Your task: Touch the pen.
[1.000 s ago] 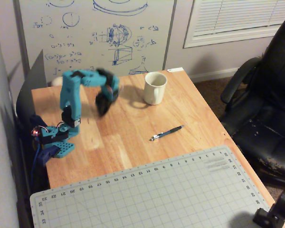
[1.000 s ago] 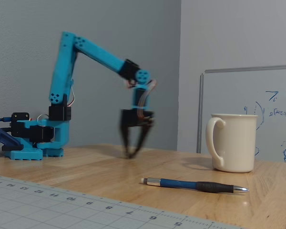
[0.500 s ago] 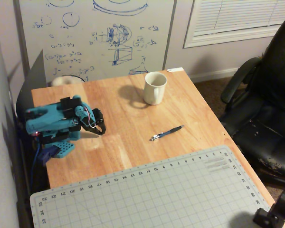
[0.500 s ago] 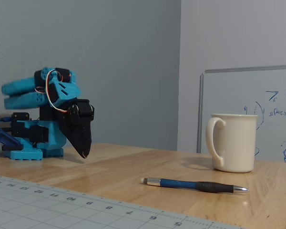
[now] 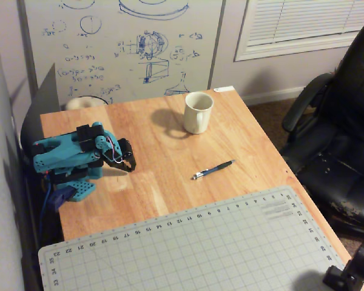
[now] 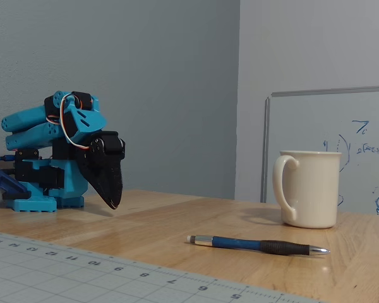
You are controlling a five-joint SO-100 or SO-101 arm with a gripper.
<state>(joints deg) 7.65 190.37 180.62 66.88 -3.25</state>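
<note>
Arm: the blue arm (image 6: 54, 132) is seen folded low over its base at the table's left edge in the overhead view, upper links stacked flat; this reads as a parked pose, not a reach.

Gripper: the gripper (image 6: 112, 203) is pointed down and slightly forward, its dark tips held just above the wooden tabletop (image 5: 164, 130). In the fixed view the two fingers are seen pressed together into a single wedge, so the jaws are judged closed, and nothing is held between them. In the overhead view the gripper (image 5: 131, 166) is seen close in front of the base, its own shadow thrown on the wood just beside it.

Pen: the pen (image 5: 213, 170) is found lying flat on bare wood, well apart from the gripper, angled with one end toward the cutting mat. In the fixed view the pen (image 6: 259, 245) is shown side-on, silver tip to the right, dark grip section behind it. No contact is being made.

Mug: a white mug (image 5: 198, 112) is stood upright beyond the pen, clear of any straight line from gripper to pen.

Cutting mat: a grey gridded cutting mat (image 5: 194, 248) is laid over the near end of the table, just short of the pen.

Progress: the reach is judged already made; no further unfold across open table is called for.

Risk: a light pen is likely to be nudged or rolled by a hard descent.
</note>
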